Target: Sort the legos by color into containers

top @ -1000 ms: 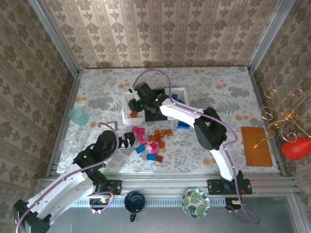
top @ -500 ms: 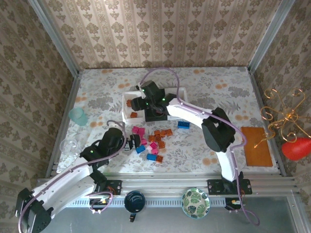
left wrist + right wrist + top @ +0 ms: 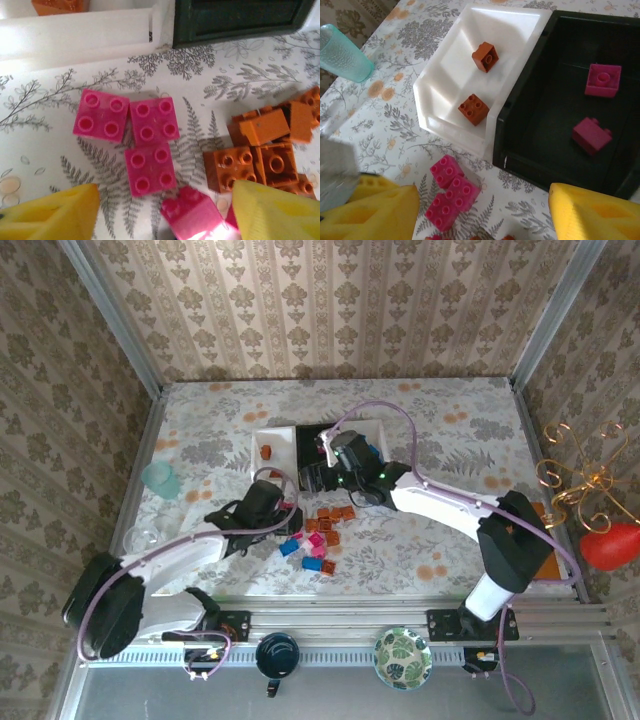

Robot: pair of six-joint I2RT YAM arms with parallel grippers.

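Left claw (image 3: 162, 212), newly arrived with jaws spread, straddles a pink brick (image 3: 192, 215) at nine o'clock of the orange bricks (image 3: 270, 150); right claw (image 3: 482, 215), emptied and released, leaves two pink bricks (image 3: 602, 80) in the black tray (image 3: 545, 115).

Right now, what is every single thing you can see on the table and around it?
Shallow white plastic trays: two, either side of the black one.
Shallow black plastic tray: one, between them.
Small orange plastic bricks: two in the left white tray, several loose.
Small pink plastic bricks: two in the black tray, at least four loose.
Small blue plastic bricks: at least two, loose.
Teal plastic cup: one, table's left.
Clear glass: one, nearer left.
Dark mug: one, front ledge.
Green-patterned bowl: one, front ledge.
Gold wire ornament: one, far right.
Left gripper: open, above loose pink bricks.
Right gripper: open, near the trays.
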